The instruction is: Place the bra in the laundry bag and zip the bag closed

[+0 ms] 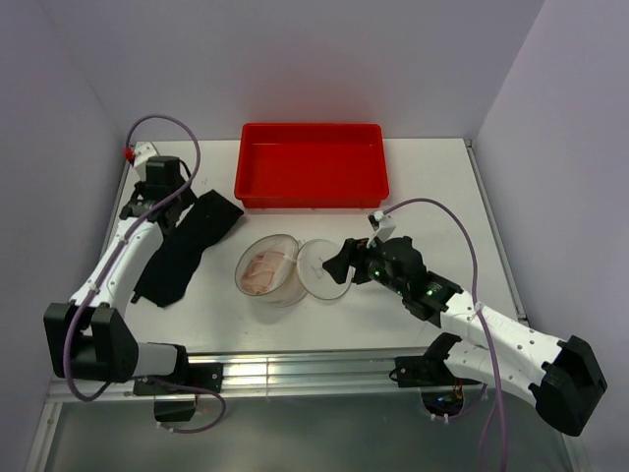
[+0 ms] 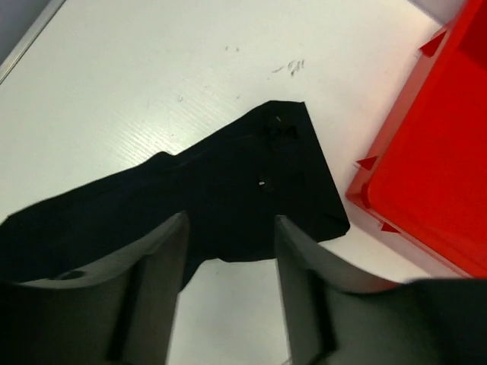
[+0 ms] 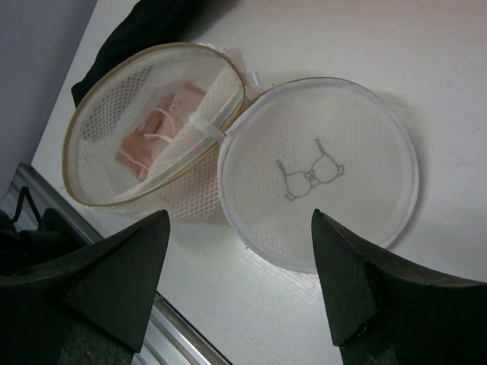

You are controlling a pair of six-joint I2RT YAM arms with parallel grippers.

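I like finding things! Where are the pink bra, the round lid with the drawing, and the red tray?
Pink bra [image 3: 156, 141]: right wrist view, on its bunched pink fabric.
Round lid [image 3: 312, 175]: right wrist view, on the drawing at its middle.
Red tray [image 1: 311, 162]: top external view, on its bare floor.

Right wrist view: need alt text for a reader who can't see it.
The white mesh laundry bag sits unzipped on the table, the pale pink bra inside, its round lid with a small bra drawing flat beside it. The open right gripper frames the near edge; a black cloth lies behind.
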